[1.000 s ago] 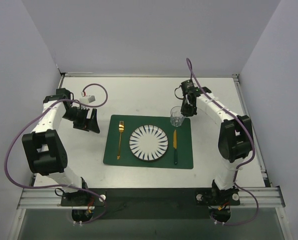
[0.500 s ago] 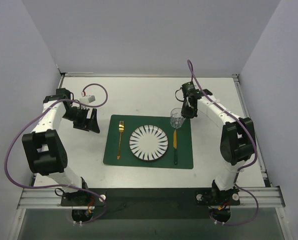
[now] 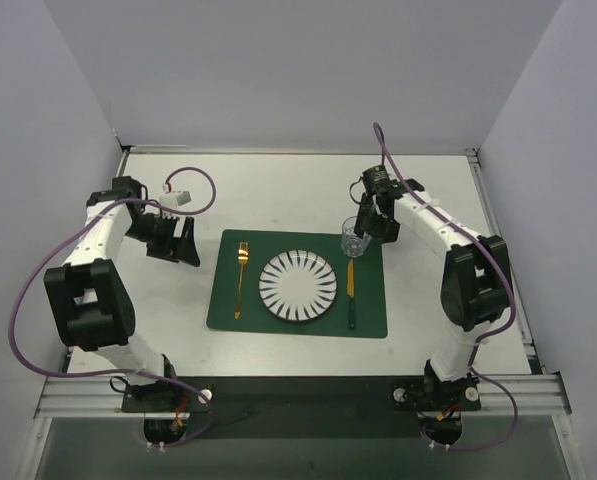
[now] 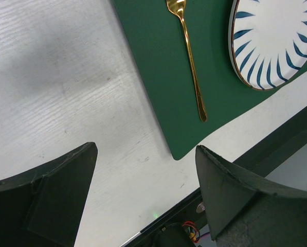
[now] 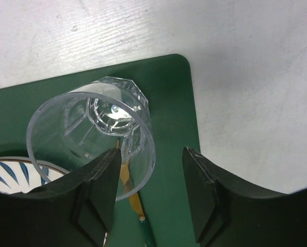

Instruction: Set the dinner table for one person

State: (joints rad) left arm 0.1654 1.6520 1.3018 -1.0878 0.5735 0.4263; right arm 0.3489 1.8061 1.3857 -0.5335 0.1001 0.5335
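The right gripper stands with its jaws parted around the wall of a clear glass. 1 finger sits over the mouth of the glass, seemingly just inside the rim. The other is outside and clear of the wall, so nothing is clamped and the glass stands free. The left gripper hangs wide open and empty over bare tabletop, just left of the placemat.

The dinner table, a white top with railed edges, runs from the arm bases to the back wall and carries everything. The green placemat lies near its middle. On the mat, the plate is in the centre, the fork to its left and the knife to its right. The glass stands upright at the mat's far right corner, just beyond the knife tip.

I judge the step in hand to be the release of the glass, with the setting close to complete.

The next move calls for a straight lift, so the inner finger clears the rim without dragging or tipping the glass. After that the arm can pull back, away from the mat.
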